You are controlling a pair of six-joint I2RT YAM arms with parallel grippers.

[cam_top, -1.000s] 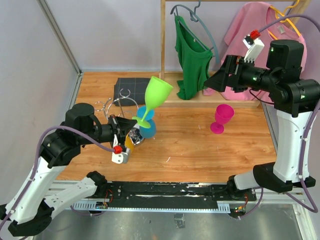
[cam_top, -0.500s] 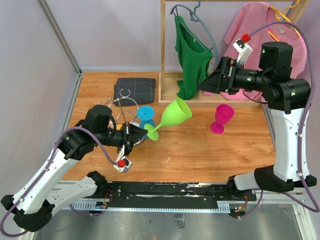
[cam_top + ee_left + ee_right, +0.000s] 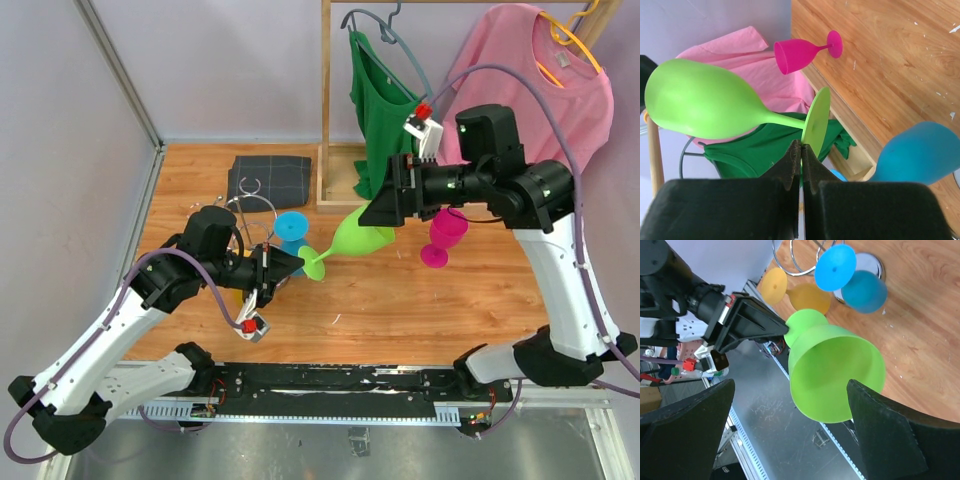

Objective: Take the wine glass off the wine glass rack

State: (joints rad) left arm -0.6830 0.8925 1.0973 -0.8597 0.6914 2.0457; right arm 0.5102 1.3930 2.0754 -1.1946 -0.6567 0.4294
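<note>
Left claw (image 3: 800,150) clamps green wine glass (image 3: 705,100) by its foot rim, bowl tipped sideways ahead, clear of wine glass rack (image 3: 250,205) back beside its wrist. Right claw (image 3: 385,208) gapes wide facing the bowl, probably for handover.

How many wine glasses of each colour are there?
Lime green plastic wine glass: 1
Magenta pink plastic wine glass: 1
Blue plastic wine glass: 1
Yellow-orange plastic wine glass: 1
Total: 4
</note>
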